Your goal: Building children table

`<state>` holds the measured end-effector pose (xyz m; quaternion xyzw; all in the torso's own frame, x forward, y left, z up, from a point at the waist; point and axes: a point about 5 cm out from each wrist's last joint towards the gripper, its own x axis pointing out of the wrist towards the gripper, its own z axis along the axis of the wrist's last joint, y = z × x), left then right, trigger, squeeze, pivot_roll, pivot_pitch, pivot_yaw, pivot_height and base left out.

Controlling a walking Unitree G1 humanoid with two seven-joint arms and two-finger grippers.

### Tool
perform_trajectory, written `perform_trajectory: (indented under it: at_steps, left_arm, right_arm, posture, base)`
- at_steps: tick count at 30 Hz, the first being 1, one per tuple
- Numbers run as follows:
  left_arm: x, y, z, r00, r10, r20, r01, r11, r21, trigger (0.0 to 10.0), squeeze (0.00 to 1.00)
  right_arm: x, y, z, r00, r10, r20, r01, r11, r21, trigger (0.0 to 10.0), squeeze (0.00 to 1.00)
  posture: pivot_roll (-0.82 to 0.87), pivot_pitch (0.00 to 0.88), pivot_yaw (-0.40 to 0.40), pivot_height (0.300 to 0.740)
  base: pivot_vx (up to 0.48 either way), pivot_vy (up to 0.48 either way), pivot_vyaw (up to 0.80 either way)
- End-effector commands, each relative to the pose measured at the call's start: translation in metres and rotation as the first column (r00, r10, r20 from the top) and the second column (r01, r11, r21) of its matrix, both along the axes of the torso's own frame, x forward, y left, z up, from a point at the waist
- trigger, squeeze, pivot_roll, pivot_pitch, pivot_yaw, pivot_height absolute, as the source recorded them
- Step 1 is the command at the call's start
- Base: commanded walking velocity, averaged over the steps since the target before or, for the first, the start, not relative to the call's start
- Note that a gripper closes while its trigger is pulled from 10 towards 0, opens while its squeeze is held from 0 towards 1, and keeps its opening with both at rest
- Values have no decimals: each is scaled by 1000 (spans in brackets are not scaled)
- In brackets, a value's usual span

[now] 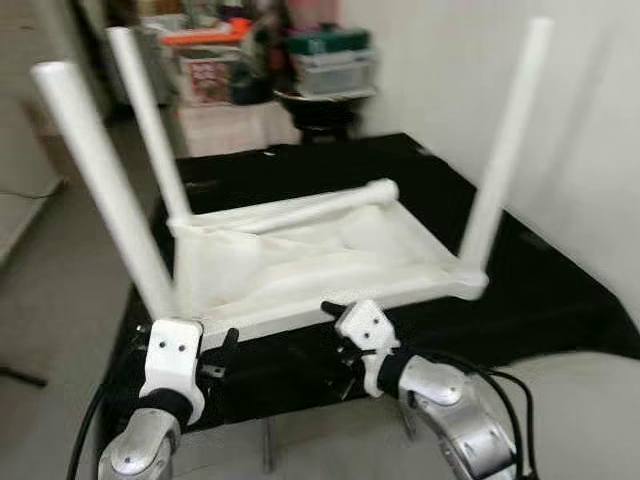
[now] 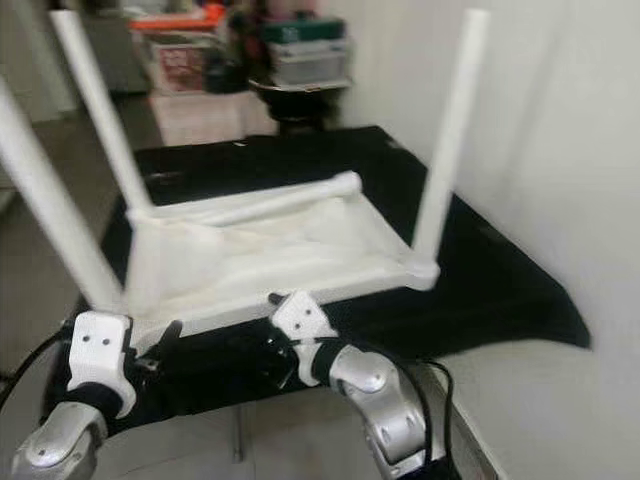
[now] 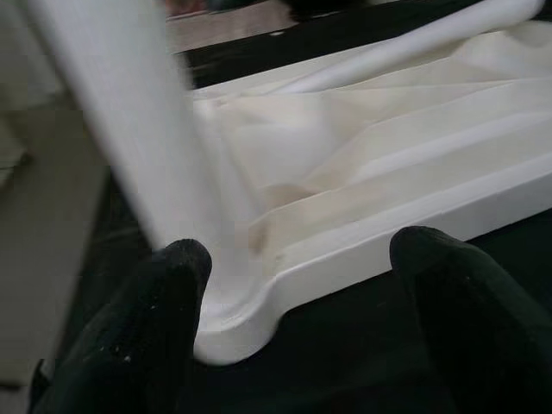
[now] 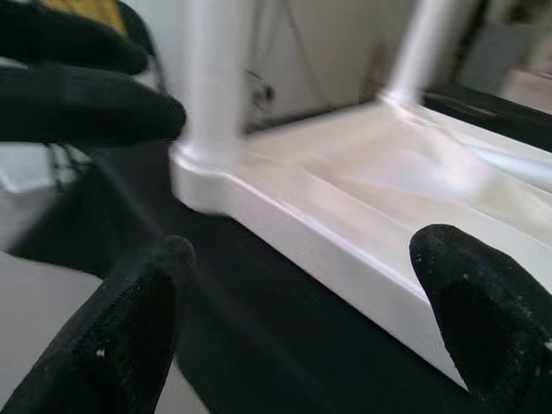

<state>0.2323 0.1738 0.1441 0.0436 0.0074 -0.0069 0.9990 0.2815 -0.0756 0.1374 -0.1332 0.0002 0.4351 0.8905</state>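
A white children's table (image 1: 300, 318) lies upside down on a black cloth. Three white legs stand up from it: near left (image 1: 100, 180), far left (image 1: 150, 125) and right (image 1: 505, 140). A fourth leg (image 1: 310, 210) lies loose across the underside, along the far edge. My left gripper (image 3: 302, 302) is open at the near left corner, its fingers on either side of that corner's rim without touching it. My right gripper (image 4: 302, 302) is also open, just in front of the near edge (image 4: 345, 250) at its middle, with nothing held.
The black cloth (image 1: 540, 290) covers a low surface that reaches to the white wall on the right. Boxes (image 1: 210, 60) and stacked plastic containers (image 1: 330, 60) crowd the back. Bare floor (image 1: 40, 300) lies to the left.
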Motion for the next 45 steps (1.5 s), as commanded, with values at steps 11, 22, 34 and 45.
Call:
perform_trajectory:
  at_steps: [11,22,34,45]
  left_arm:
    - [2,0,-1,999,-38,-20,39,998,41,10000,0]
    - [0,-5,0,994,-107,-15,108,994,30,10000,0]
    - [0,-2,1,997,-80,-12,80,996,28,10000,0]
    - [1,-2,1,997,-82,-14,82,996,27,10000,0]
  right_arm:
    - [15,-15,7,979,-202,10,201,977,65,10000,0]
    - [16,-14,6,979,-201,43,201,980,9,10000,0]
    - [15,-13,7,977,-212,36,211,977,43,10000,0]
    - [16,-13,8,975,-217,38,215,975,52,10000,0]
  posture:
    - [-70,39,35,740]
    - [-67,39,34,740]
    - [-68,52,40,740]
    - [-69,54,40,740]
  base:
    - [0,0,436]
    - [112,0,0]
    - [118,0,0]
    - [0,0,0]
